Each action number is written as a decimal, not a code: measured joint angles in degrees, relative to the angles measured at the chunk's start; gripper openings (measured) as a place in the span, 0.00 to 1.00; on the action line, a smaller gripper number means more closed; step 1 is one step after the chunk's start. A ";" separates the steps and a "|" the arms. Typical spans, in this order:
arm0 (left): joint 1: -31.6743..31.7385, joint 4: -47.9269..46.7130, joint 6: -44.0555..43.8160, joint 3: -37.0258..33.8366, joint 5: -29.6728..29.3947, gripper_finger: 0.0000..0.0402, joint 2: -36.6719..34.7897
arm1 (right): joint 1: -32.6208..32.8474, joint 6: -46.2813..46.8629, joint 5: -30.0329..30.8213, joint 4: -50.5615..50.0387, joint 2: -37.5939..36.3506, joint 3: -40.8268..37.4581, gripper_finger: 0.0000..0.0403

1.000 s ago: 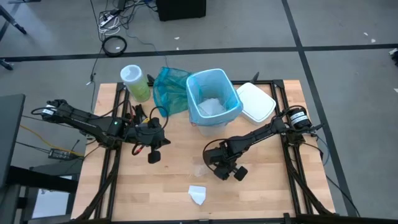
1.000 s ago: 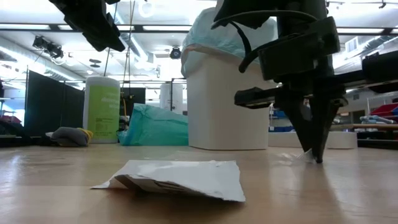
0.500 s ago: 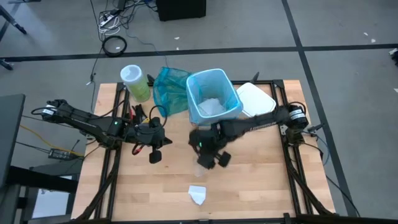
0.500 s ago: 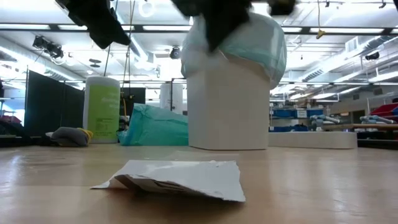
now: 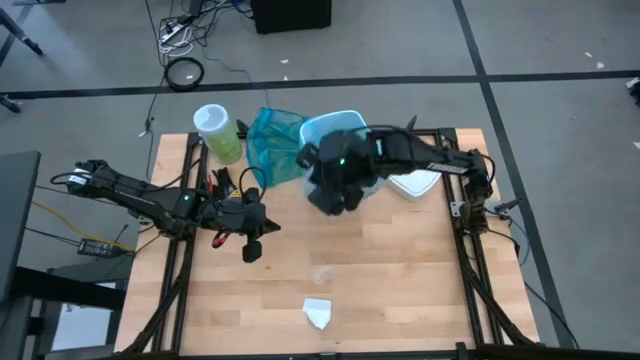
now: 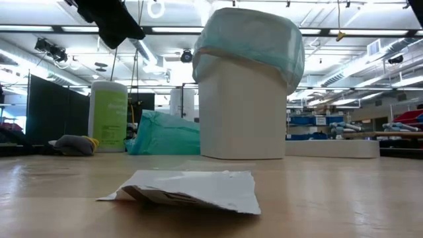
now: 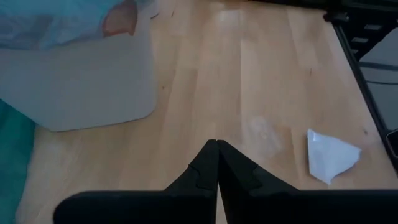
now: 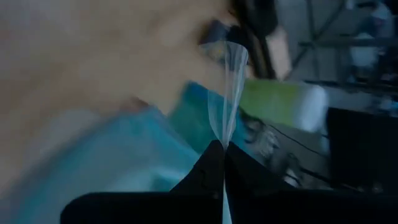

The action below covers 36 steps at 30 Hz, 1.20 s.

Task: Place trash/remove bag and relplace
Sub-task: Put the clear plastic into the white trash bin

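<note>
A white bin [image 6: 243,112] lined with the light-blue bag [image 6: 248,41] stands at the table's far middle. My right gripper [image 5: 330,195] hovers over the bin's near rim, shut on a clear plastic scrap [image 8: 229,87]. A crumpled white paper [image 5: 318,313] lies flat near the table's front edge. Another clear plastic bit [image 7: 264,129] lies on the wood between the paper and the bin. My left gripper [image 5: 252,250] hangs shut and empty above the table's left part. The low view does not show the right gripper. My right gripper pinches the clear plastic scrap by its near end [image 8: 224,138] between its two fingers. The thin scrap sticks out beyond the fingertips, lifted clear of the table above the bin. The fingers slant downward.
A teal plastic bag [image 5: 272,140] and a green wipes canister [image 5: 217,132] stand left of the bin. A white lid [image 5: 415,172] lies to its right. Bare wood stretches between the bin and the paper.
My right gripper has risen from the table's near middle and swung toward the far edge, now above the bin's near rim. It turned and tipped on the way and stayed shut on the clear scrap, which is lifted clear.
</note>
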 joint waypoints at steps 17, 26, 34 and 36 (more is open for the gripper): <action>0.00 0.02 -2.51 0.00 -0.98 0.04 0.00 | -14.59 -1.77 -11.54 -20.93 -0.02 1.31 0.30; 0.02 2.28 -2.53 0.00 -1.87 0.04 0.01 | -8.42 -0.44 -11.06 -24.70 -0.66 1.31 0.68; 0.02 2.55 -2.38 0.00 -1.71 0.04 0.02 | 6.80 9.71 -26.08 -27.44 -0.52 1.31 0.63; 0.02 2.54 -1.70 0.00 -1.71 0.04 0.02 | 10.48 9.45 -22.05 -27.68 -0.52 1.31 0.61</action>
